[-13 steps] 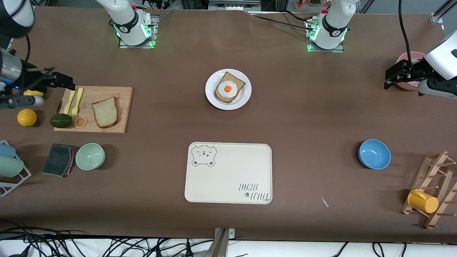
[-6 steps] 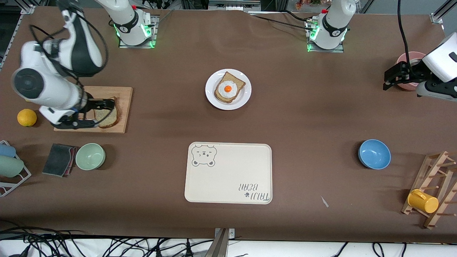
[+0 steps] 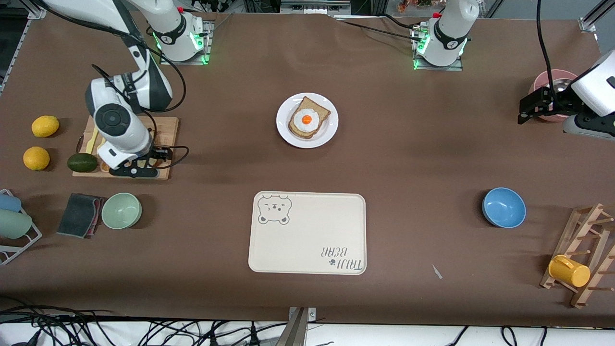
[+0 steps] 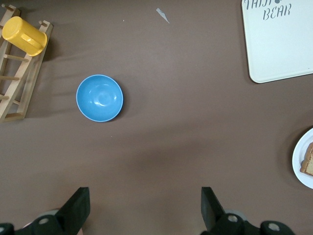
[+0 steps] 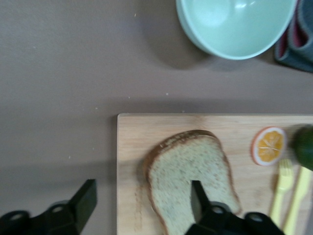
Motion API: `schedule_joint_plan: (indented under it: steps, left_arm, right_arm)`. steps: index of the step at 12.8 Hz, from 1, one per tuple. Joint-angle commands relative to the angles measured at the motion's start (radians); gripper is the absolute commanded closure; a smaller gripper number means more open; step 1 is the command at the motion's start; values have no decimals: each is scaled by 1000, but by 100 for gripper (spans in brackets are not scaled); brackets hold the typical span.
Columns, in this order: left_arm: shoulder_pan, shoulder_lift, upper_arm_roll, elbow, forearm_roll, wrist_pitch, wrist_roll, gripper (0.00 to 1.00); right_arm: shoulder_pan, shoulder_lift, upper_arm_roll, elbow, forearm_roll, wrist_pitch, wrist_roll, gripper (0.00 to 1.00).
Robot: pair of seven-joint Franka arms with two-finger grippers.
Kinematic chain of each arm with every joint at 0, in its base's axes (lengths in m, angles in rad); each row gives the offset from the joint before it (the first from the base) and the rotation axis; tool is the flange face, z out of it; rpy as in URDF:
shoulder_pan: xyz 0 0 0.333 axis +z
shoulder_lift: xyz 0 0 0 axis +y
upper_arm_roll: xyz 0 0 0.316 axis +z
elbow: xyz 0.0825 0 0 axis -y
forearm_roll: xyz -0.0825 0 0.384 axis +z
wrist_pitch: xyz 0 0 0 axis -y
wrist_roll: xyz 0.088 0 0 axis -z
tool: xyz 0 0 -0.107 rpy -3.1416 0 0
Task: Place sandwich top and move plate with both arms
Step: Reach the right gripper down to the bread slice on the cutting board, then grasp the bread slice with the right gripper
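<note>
Holding bread and egg (image 3: 306, 119), plate (image 3: 288, 135) waits; both grippers gape, right gripper (image 5: 142, 196) straddling sandwich top (image 5: 188, 171).

A wooden cutting board (image 5: 132, 161) is seen on the brown table, with the sandwich top (image 5: 188, 178) lying flat on it. The right gripper (image 5: 143, 201) is starting to close, its fingers (image 5: 198, 198) straddling the slice's crust. An orange slice (image 5: 268, 146) rests on the board; a pale green bowl (image 5: 234, 24) stands near the board.

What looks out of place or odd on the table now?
A small pale scrap lies loose on the table between the bear tray and the wooden rack. The yellow cup lies tipped on that rack. Nothing looks spilled or broken.
</note>
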Motion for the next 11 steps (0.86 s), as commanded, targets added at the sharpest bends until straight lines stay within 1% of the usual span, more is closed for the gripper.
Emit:
schedule_joint_plan:
  steps: [1,2,3,6,8,9,10,11]
  left_arm:
    - [4,-4,-6,8,25,-4,-11,0]
    - [6,-4,-3,10,28,-4,-9,0]
    - [7,-4,-1,10,27,-3,-9,0]
    - [7,-4,-3,11,24,0,-9,0]
    - [7,-4,-3,13,24,0,-9,0]
    - [9,-5,-1,14,24,0,-9,0]
    - [9,-4,3,14,24,2,-9,0]
    - [9,-2,5,14,28,0,-11,0]
  right_arm:
    - [3,21,-4,-25,-52,49,65,39]
    - [3,30,-5,-25,-77,66,83,42]
    - [3,49,-7,-25,-82,68,117,45]
    - [6,70,-5,-26,-169,68,207,46]
    - [6,83,-5,-26,-183,68,223,48]
    - [6,87,-5,-26,-184,68,226,52]
    - [6,93,-5,-26,-186,68,234,59]
    - [6,93,-5,-26,-186,68,235,72]
